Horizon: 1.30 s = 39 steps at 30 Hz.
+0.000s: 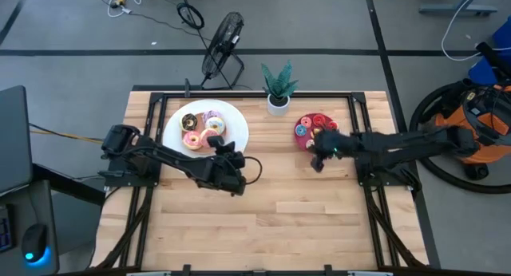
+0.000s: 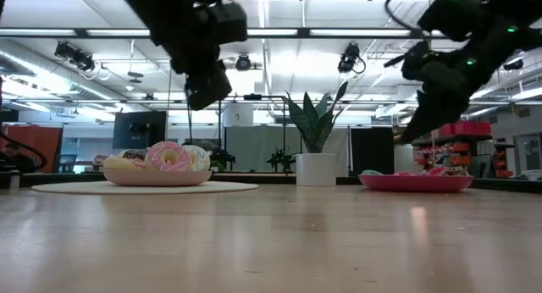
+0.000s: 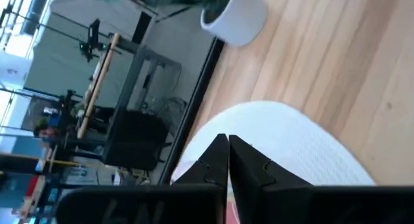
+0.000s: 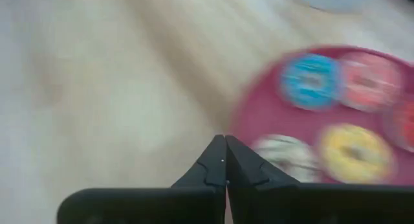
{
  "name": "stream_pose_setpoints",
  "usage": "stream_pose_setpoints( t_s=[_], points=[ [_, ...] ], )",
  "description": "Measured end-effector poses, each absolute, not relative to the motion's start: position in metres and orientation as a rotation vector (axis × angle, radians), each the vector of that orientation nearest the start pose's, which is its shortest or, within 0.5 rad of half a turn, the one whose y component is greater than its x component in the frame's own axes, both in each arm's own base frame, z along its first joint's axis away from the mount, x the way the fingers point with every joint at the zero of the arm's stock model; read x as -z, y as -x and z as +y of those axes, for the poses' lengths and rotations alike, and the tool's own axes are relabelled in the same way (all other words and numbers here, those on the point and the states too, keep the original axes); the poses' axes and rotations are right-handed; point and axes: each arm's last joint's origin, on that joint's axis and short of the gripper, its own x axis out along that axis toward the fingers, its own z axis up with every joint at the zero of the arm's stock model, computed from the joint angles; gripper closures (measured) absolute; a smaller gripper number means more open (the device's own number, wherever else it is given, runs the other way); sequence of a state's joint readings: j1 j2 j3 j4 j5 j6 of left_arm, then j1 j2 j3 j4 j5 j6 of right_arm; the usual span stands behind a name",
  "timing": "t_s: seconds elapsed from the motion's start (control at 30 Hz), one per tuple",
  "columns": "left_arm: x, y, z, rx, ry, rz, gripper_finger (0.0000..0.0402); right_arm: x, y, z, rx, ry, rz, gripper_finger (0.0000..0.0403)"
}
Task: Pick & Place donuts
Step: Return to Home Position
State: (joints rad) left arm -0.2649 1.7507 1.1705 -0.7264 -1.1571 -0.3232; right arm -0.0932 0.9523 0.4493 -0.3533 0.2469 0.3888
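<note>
Both arms are hanging over the wooden surface [image 1: 263, 220] right now; nothing is being carried. The left claw [image 1: 221, 148] is hovering off the surface at the near edge of the white plate [image 1: 235, 120], with its fingers pressed together and nothing between them; the left wrist view is showing the closed tips over the plate, with the white plant pot [image 3: 236, 17] farther off. The big donuts [image 1: 201, 128] are sitting in a bunch on that plate; from the low view they are actually resting in a shallow pink dish [image 2: 157, 178] that is lying on the plate, with a pink frosted one facing the camera.

The right claw [image 1: 318, 160] is hanging in the air at the near rim of the red dish [image 1: 299, 142], fingers also touching each other and empty. The small donuts [image 1: 311, 124] are lying inside that dish; the right wrist view is showing a blue one [image 4: 310, 78], a yellow one [image 4: 354, 151], a white sprinkled one [image 4: 288, 153] closest to the fingers, and a reddish one [image 4: 365, 78], all a bit blurred.

A potted plant [image 1: 278, 83] is standing at the back edge between the two plates; a black fan [image 1: 222, 45] is sitting on the floor behind the surface.
</note>
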Motion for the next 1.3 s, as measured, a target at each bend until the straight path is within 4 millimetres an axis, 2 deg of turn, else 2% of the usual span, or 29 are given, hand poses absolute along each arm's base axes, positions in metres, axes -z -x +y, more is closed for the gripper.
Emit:
stream_pose_setpoints(
  t_s=[0.1,0.17,0.23,0.3,0.37,0.43,0.63,0.83,1.07,1.3],
  points=[
    [-0.19,-0.308,-0.052,-0.885,-0.563,0.882,0.0395,-0.17,-0.173,-0.006,0.317,-0.271,0.668,0.0399],
    [-0.181,-0.301,-0.044,-0.811,-0.463,0.869,0.0396,-0.162,-0.172,0.004,0.215,-0.263,0.595,0.0399],
    [-0.169,-0.295,-0.036,-0.639,-0.376,0.835,0.0396,-0.155,-0.169,0.012,0.124,-0.257,0.538,0.0399],
    [-0.16,-0.291,-0.028,-0.403,-0.285,0.721,0.0396,-0.152,-0.167,0.019,0.044,-0.233,0.473,0.0399],
    [-0.161,-0.291,-0.022,-0.183,-0.227,0.532,0.0396,-0.152,-0.166,0.023,-0.017,-0.192,0.399,0.0399],
    [-0.167,-0.288,-0.014,-0.087,-0.183,0.391,0.0396,-0.155,-0.166,0.025,-0.068,-0.142,0.348,0.0399],
    [-0.203,-0.259,0.01,-0.089,-0.121,0.268,0.0396,-0.171,-0.164,0.026,-0.169,-0.052,0.209,0.0399],
    [-0.231,-0.21,0.019,-0.107,-0.106,0.162,0.0396,-0.182,-0.149,0.024,-0.195,-0.035,0.167,0.0399],
    [-0.224,-0.163,0.018,-0.13,-0.065,0.142,0.0396,-0.188,-0.13,0.021,-0.187,-0.035,0.159,0.0399],
    [-0.208,-0.132,0.018,-0.158,-0.04,0.035,0.0396,-0.192,-0.116,0.017,-0.12,-0.032,0.136,0.0399]
  ],
)
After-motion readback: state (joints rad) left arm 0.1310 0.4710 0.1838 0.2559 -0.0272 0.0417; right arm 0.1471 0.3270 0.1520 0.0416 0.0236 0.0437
